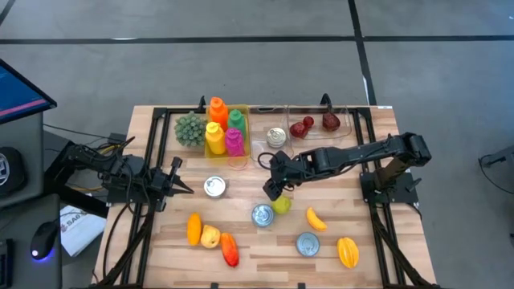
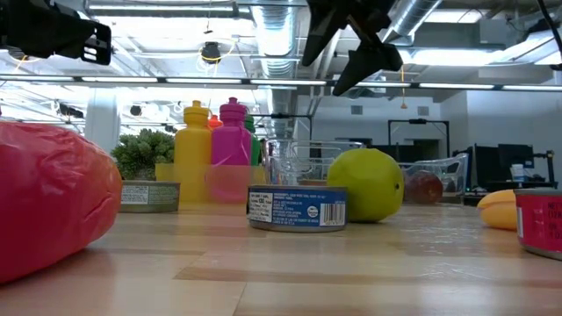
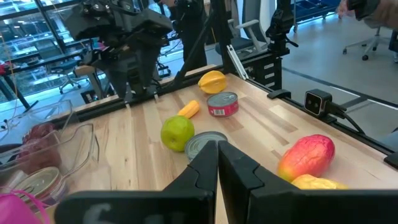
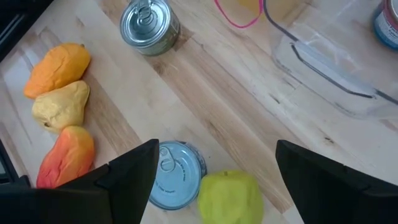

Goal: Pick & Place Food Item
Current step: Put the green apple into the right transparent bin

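Near edge, 6 o'clock: red can, yellow fruit, orange fruit, pear, mango. Centre: blue can touching lime at its 2 o'clock. Right gripper above lime, fingers spread wide, empty. Left gripper, 9 o'clock, fingers pressed together, empty. Far, 12 o'clock: bottles, tray.

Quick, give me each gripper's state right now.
Left gripper: closed, holding nothing, parked at the table's left side.
Right gripper: open, empty, above the green fruit.
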